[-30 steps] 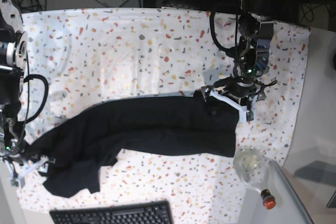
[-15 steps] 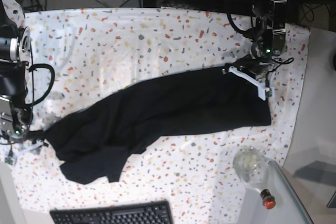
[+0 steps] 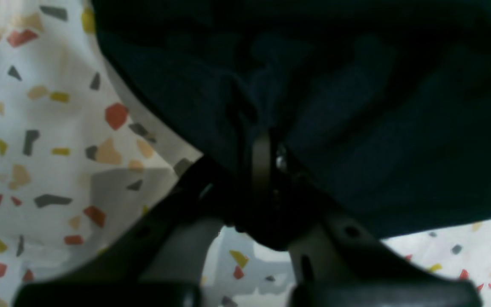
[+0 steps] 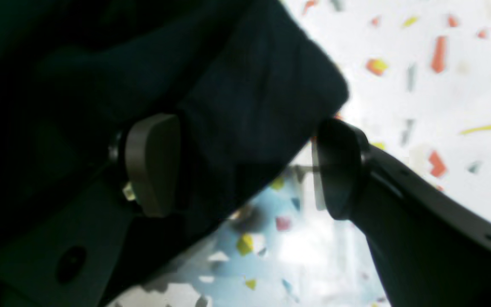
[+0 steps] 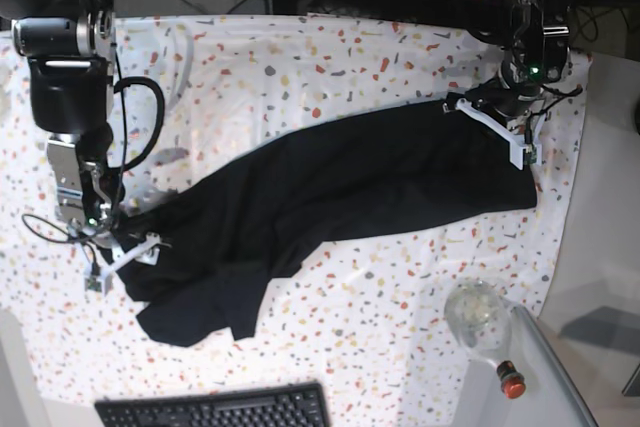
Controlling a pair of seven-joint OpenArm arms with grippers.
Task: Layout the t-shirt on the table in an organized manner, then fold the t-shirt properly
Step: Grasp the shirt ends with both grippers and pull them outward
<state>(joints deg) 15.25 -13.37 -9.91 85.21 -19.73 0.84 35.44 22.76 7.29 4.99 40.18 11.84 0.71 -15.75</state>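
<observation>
T-shirt (image 5: 330, 197) stretched across table (image 5: 300, 67); L gripper (image 3: 267, 170) pinching hem; R gripper (image 4: 245, 166) spread, cloth apparently between.

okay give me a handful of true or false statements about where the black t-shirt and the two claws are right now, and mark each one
1. The left claw is shut on the t-shirt. True.
2. The right claw is clamped tight on the cloth. False: its pads stand wide apart, with a fold of fabric lying between them.
3. The t-shirt is folded into a neat square. False: it stretches in a long diagonal band across the table.
4. A keyboard lies at the near edge in the base view. True.
5. The t-shirt covers the keyboard. False: they lie apart.
</observation>
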